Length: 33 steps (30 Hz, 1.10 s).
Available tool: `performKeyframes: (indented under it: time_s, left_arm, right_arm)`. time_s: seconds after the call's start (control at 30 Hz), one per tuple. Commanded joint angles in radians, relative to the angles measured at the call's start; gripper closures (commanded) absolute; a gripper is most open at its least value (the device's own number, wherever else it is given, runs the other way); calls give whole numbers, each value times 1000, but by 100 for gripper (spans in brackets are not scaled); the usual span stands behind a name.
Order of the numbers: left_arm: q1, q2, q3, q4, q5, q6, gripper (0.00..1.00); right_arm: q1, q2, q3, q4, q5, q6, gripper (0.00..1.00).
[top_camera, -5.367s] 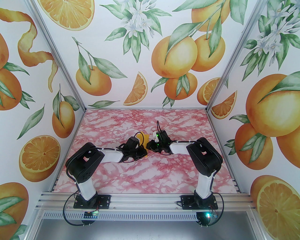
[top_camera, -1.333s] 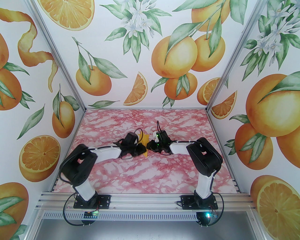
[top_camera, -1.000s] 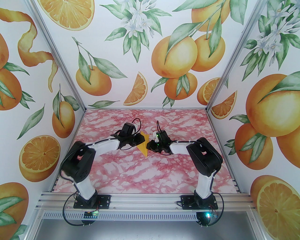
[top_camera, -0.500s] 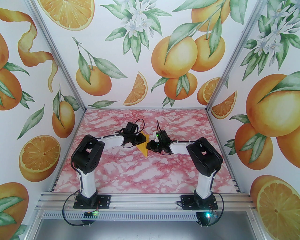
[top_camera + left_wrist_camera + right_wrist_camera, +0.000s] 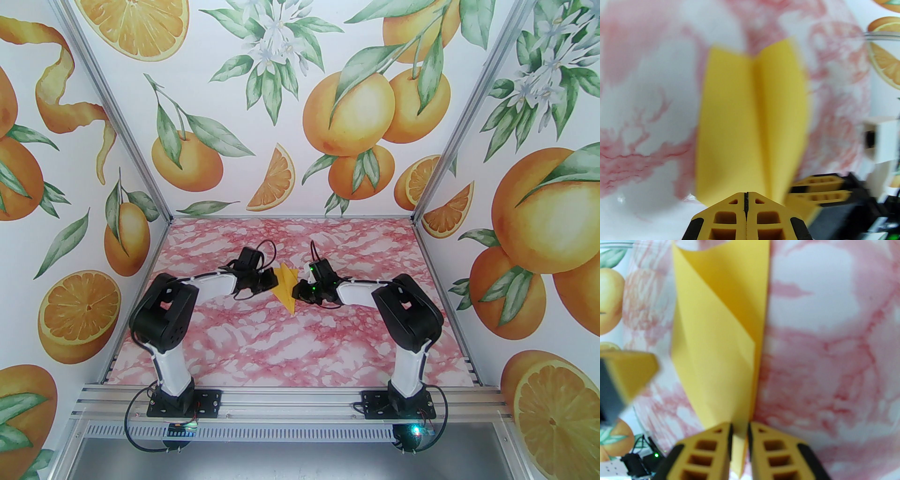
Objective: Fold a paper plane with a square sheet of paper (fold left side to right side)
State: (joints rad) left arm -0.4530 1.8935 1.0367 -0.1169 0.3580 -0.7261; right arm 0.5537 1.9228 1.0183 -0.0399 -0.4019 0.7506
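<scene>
One hand has moved away: the left hand (image 5: 271, 281) has drawn back to the left of the folded paper (image 5: 287, 287) and is clenched, empty. The right hand (image 5: 296, 293) is slightly open over the paper's right edge on the tabletop (image 5: 281, 342). This crease seems pressed.

Middle: paper plane (image 5: 287, 289) stands between left gripper (image 5: 275, 281) and right gripper (image 5: 296, 293), both close against it.
Near half: bare table (image 5: 281, 349), open.
Sides, back: walls (image 5: 70, 197).
</scene>
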Motion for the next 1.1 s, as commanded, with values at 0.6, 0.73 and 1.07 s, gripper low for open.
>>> performKeyframes:
  time_s: [0.6,0.73,1.07]
  left_arm:
    - [-23,21,-8,12,13,-13,96]
    - [-23,-38,37,-32,-12,9,93]
    - [-52,-23,143,-9,44,12,90]
  right_arm:
    - [45,88,78,-242,38,-38,82]
    - [45,96,82,-252,37,-40,82]
    - [48,109,88,-254,31,-39,82]
